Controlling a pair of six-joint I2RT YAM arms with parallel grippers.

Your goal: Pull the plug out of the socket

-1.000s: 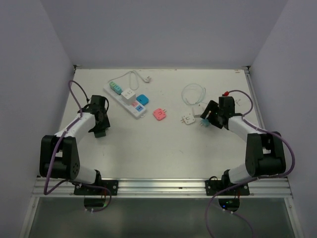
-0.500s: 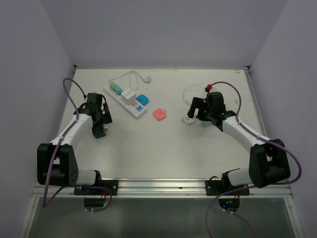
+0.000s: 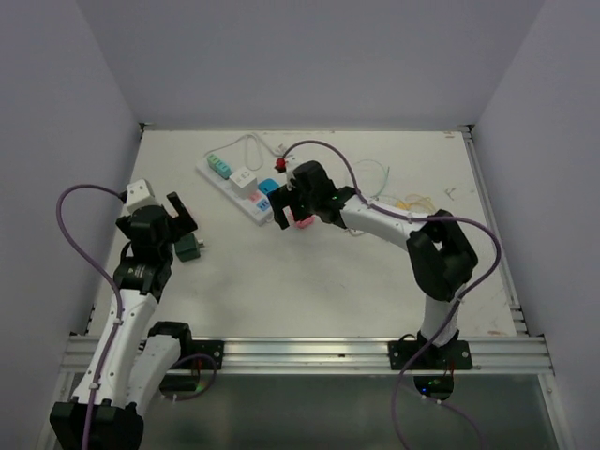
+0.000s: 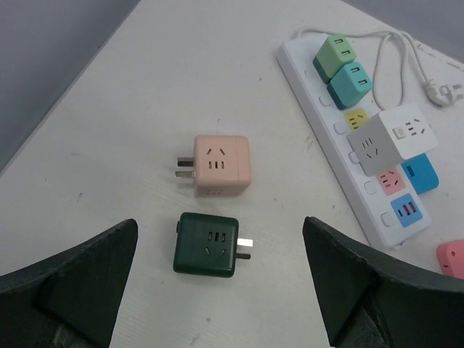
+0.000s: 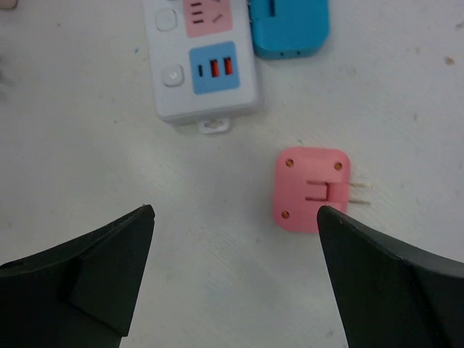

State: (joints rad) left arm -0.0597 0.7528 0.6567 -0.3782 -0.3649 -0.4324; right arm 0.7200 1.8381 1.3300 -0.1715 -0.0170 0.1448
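Observation:
The socket is a long white power strip (image 3: pixel 232 184) at the back left, also in the left wrist view (image 4: pixel 308 80). Green (image 4: pixel 334 56), teal (image 4: pixel 351 84) and white (image 4: pixel 392 138) cube plugs sit in it. My left gripper (image 3: pixel 182 228) is open, high over a loose dark green cube (image 4: pixel 209 244) in front of a peach cube (image 4: pixel 221 167), left of the strip. My right gripper (image 3: pixel 289 208) is open just past the strip's near end (image 5: pixel 206 69). A loose pink adapter (image 5: pixel 313 190) lies by its right finger (image 5: pixel 391 290).
A blue adapter (image 5: pixel 288 27) lies beside the strip's end. The strip's white cord and plug (image 3: pixel 270 146) curl at the back. Thin white and yellow wires (image 3: pixel 403 199) lie at the right back. Grey walls close in three sides.
My right arm swung from the right side of the table across to the strip's near end. My left arm rose. Both grippers stayed open.

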